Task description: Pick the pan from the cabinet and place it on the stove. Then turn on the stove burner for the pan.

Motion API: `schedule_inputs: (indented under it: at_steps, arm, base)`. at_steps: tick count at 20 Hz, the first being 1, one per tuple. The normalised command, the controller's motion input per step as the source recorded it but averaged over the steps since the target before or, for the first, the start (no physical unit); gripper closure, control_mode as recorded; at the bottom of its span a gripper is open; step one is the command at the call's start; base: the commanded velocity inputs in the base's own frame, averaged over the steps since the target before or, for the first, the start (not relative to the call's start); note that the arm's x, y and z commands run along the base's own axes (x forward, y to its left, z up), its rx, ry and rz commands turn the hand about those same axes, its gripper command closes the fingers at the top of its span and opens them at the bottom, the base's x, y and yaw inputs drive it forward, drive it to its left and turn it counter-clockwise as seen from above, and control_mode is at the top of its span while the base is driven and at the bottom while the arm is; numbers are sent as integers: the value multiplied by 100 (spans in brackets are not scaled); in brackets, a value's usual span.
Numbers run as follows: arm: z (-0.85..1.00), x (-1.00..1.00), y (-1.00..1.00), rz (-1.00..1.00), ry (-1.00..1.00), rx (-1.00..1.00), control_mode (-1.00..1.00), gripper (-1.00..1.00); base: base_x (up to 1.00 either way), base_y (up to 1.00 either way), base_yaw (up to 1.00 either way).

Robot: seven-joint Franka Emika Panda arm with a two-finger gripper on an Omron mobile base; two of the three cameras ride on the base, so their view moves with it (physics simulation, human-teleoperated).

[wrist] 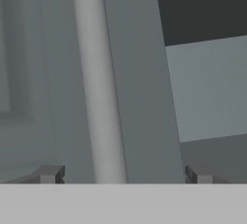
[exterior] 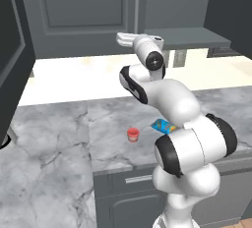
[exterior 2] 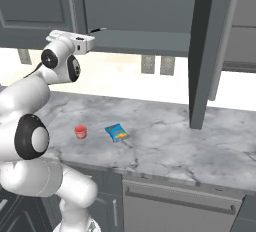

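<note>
The arm stood raised toward the wall cabinet (exterior: 83, 11), its hand level with the cabinet's lower edge. In the hand view the fingers (wrist: 124, 174) were spread wide apart and released, gripping nothing; the two dark tips sat one on each side of the silver bar handle (wrist: 99, 88), which ran up between them without touching either. The left fingertip (wrist: 48, 174) lay over the recessed door panel, the right one just past the door's edge.

In the right base view a cabinet door (exterior 2: 207, 51) stood swung out, seen edge-on, and the cabinet's underside (exterior 2: 140, 41) ran beside the hand. Beyond the door edge in the hand view, a dark opening and a grey surface below it could be seen; what lay inside could not be made out.

The pan could not be made out in any of the views.

On the marbled grey tabletop (exterior: 54, 138), a small red cup (exterior: 133, 134) stood upright, and a blue snack packet (exterior 2: 116, 132) lay flat just beside it, the two apart. Both rested around the middle of the countertop's depth, above a lower drawer with a horizontal handle (exterior: 139, 178).
</note>
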Motion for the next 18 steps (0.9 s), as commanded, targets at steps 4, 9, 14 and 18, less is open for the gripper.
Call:
schedule_inputs:
  at_steps: [4, 9, 14, 18]
  arm:
    - [-17, 40, 21, 0, 0, 0, -100, 100]
    - [-4, 22, 16, 0, 1, 0, -100, 100]
    - [-4, -1, 1, 0, 0, 0, -100, 100]
    - [-12, -14, 21, 1, 0, -2, -100, 100]
  base:
    - [0, 0, 0]
    - [0, 0, 0]
    - [0, 0, 0]
    - [0, 0, 0]
